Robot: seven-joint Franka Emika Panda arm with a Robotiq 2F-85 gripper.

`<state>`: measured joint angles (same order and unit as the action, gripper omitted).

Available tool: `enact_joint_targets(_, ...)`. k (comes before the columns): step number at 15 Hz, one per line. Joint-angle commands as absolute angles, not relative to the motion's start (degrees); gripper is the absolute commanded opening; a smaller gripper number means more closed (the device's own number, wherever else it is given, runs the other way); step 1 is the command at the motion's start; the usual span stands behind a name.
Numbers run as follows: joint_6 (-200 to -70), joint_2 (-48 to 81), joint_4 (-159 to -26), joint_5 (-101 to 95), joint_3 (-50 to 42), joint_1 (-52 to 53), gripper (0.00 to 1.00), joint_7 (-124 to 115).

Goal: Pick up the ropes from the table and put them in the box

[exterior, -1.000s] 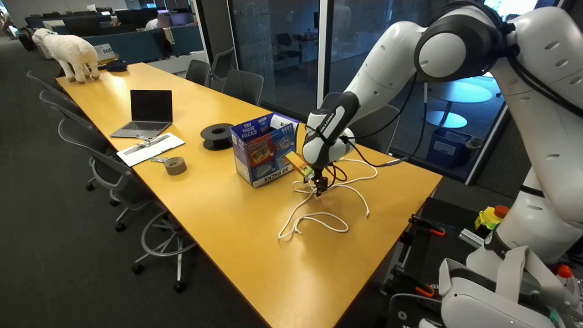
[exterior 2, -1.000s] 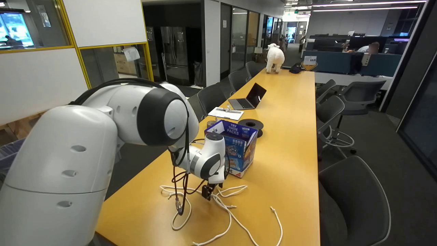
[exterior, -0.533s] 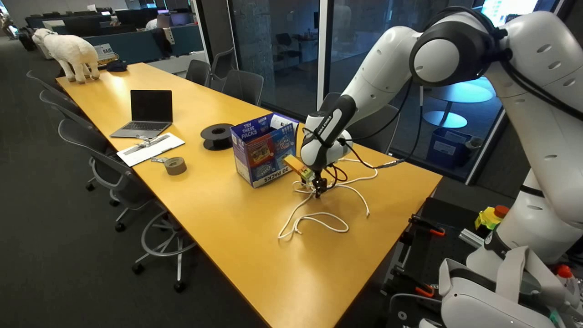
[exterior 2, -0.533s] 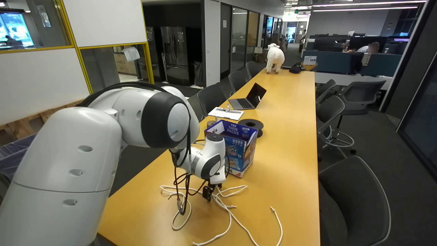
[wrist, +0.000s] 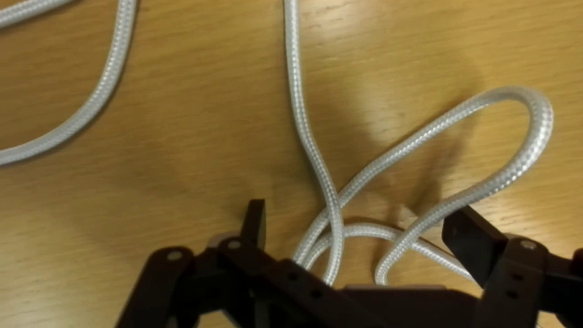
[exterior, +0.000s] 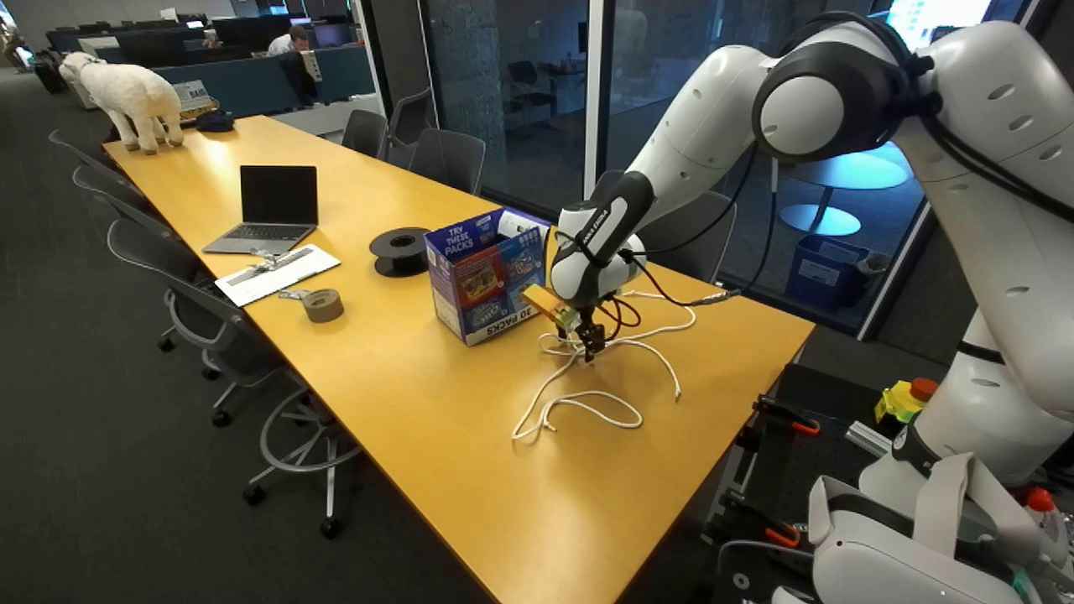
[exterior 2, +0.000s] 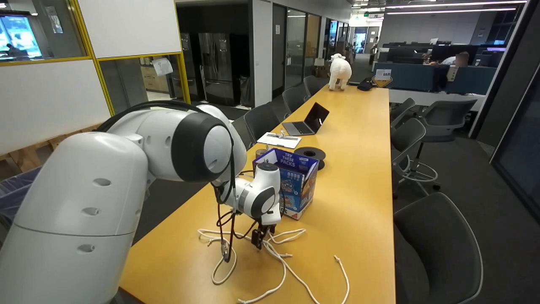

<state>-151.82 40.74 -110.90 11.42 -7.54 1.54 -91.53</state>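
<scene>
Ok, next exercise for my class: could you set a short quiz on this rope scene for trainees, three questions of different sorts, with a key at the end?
1. Fill in the gap: the white ropes lie in loose curves on the ____, outside the box.

2. Choose one: which of these sits closest to the box?
A. laptop
B. black spool
C. plush sheep

3. True or false: in the wrist view, the tool stands open, with rope showing in its gap.

Key: 1. table; 2. B; 3. true.
</scene>
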Motion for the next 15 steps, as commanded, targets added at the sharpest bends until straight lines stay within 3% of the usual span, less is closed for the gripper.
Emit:
enact_joint_targets(1,-150.85,42.03,-109.16,11.17,-8.34,2.13,1.0,-90.89)
enact_joint_targets(15,-150.89,41.51,-109.25,9.87,-9.51,3.44,1.0,-91.0)
